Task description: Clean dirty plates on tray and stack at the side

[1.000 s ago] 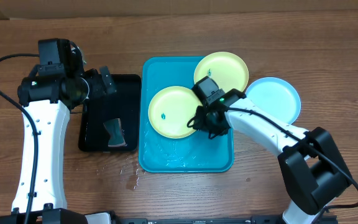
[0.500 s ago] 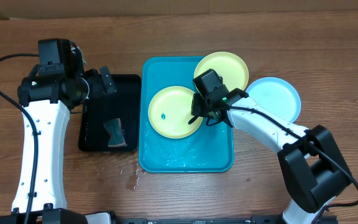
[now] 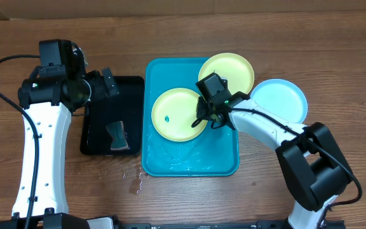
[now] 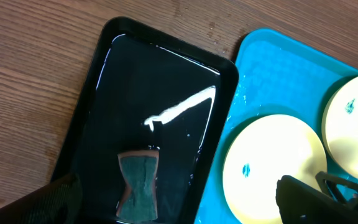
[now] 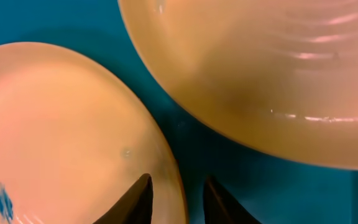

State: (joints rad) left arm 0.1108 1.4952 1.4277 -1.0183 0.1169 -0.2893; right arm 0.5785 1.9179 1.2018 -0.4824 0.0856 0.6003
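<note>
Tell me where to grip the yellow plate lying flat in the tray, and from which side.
Grip the plate by its right rim, from the right and above. It lies flat on the tray, so only its thin edge fits the jaws; that edge stands clear of the other yellow plate, and the right gripper straddles it.

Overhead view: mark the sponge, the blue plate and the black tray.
Sponge [image 3: 117, 135]: overhead view, middle of its top.
Blue plate [image 3: 281, 102]: overhead view, centre of its face.
Black tray [image 3: 131, 111]: overhead view, bare floor on its right side.
</note>
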